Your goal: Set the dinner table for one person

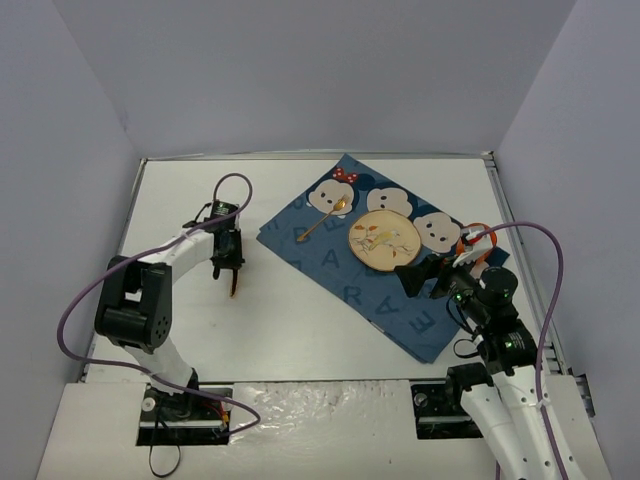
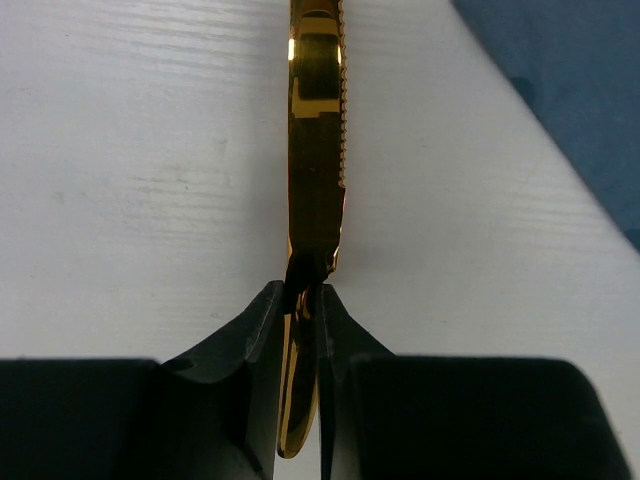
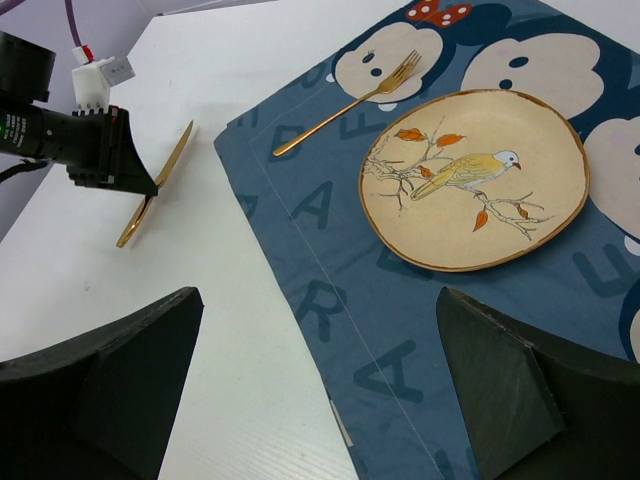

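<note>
The white dinner table (image 1: 200,320) carries a dark blue cloth (image 1: 340,270) printed with letters and mouse faces. On the cloth sits a beige plate (image 1: 384,240) with a bird picture, and a gold fork (image 1: 322,219) lies at its left. My left gripper (image 1: 232,272) is shut on a gold knife (image 2: 315,150), holding its handle, blade pointing away over the bare table left of the cloth. The knife also shows in the right wrist view (image 3: 155,185). My right gripper (image 1: 422,278) is open and empty above the cloth's near edge (image 3: 330,330), close to the plate (image 3: 475,175).
Pale lavender walls (image 1: 300,70) close the table on three sides. The cloth's left edge lies a short way right of the knife (image 2: 560,90). The arm cables (image 1: 545,300) loop beside both arms.
</note>
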Motion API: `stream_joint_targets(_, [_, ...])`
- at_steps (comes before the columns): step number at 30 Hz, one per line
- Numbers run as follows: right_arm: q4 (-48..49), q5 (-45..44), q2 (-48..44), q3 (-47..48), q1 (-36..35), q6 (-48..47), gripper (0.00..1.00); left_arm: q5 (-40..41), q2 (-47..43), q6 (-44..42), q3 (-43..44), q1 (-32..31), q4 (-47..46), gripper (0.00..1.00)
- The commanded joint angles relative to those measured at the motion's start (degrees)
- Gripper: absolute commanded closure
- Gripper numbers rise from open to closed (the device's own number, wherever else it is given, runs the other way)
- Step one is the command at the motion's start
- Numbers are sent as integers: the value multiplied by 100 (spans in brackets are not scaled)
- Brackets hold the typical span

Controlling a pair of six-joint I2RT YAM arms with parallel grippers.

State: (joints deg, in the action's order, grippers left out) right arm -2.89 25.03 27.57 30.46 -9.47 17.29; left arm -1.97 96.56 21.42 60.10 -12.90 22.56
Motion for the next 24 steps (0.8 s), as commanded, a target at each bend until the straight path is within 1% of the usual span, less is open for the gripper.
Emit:
stream_joint_targets(1, [350, 174, 155, 337, -54, 103, 0, 140, -621, 143, 214, -176, 106, 100])
stream_joint_targets(7, [350, 172, 336, 391, -54, 178, 0, 266, -884, 143, 406, -590, 214, 100])
stream_joint_targets(12, [344, 115, 450, 492, -54, 364, 0, 341, -915, 276, 768, -1246, 391, 100])
stream_joint_targets(16, [331, 94, 448, 598, -54, 435, 0, 430, -803, 462, 1123, -1948, 416, 100])
stream_joint_targets(20, [315, 11, 215, 707, -54, 413, 0, 548, -522, 672, 1533, -2726, 384, 100])
stream_joint_targets(24, [18, -91, -29, 976, -54, 278, 0, 690, -54, 869, 2378, -3464, 308, 100])
